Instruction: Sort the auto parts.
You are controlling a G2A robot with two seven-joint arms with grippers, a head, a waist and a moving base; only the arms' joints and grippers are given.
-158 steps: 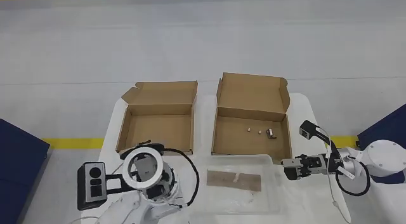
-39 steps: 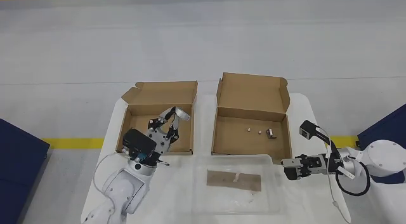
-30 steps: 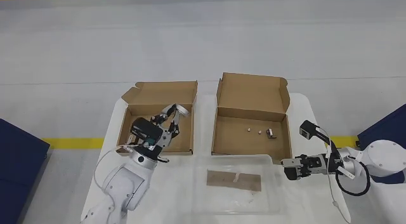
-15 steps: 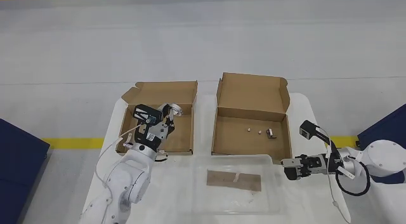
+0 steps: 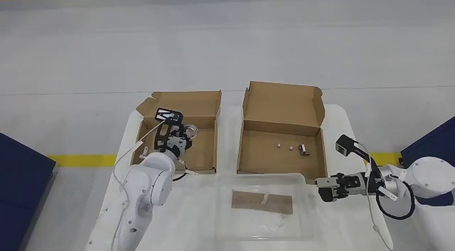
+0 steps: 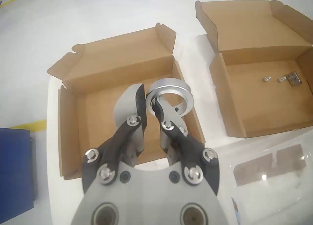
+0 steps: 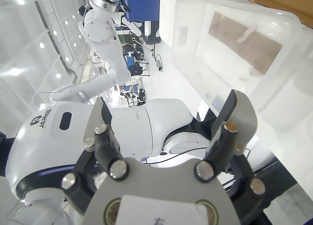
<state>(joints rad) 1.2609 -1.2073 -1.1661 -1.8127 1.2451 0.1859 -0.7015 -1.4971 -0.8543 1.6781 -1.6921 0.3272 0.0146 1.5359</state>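
Observation:
My left gripper [image 6: 146, 103] is shut on the rim of a silver metal ring [image 6: 170, 98], one finger inside the ring and one outside. It hangs above the left cardboard box [image 6: 102, 64], whose floor is bare; the same gripper [image 5: 186, 134] sits over that box [image 5: 206, 150] in the top view. The right cardboard box [image 5: 281, 153] holds three small metal parts [image 6: 281, 79] near its far right corner. My right gripper [image 7: 168, 111] stands open with nothing between its fingers, off the right end of the clear plastic tub [image 7: 185, 40], and appears as a dark gripper [image 5: 328, 188] in the top view.
The clear tub [image 5: 309, 212] lies at the table's front middle, with a brown card [image 5: 263, 201] on its floor. Both boxes have their lids folded back toward the far side. A blue cabinet [image 5: 21, 173] stands left of the table.
My left arm has come down from the table's front left and swung forward over the left box with the ring in its gripper. The right arm has stayed still.

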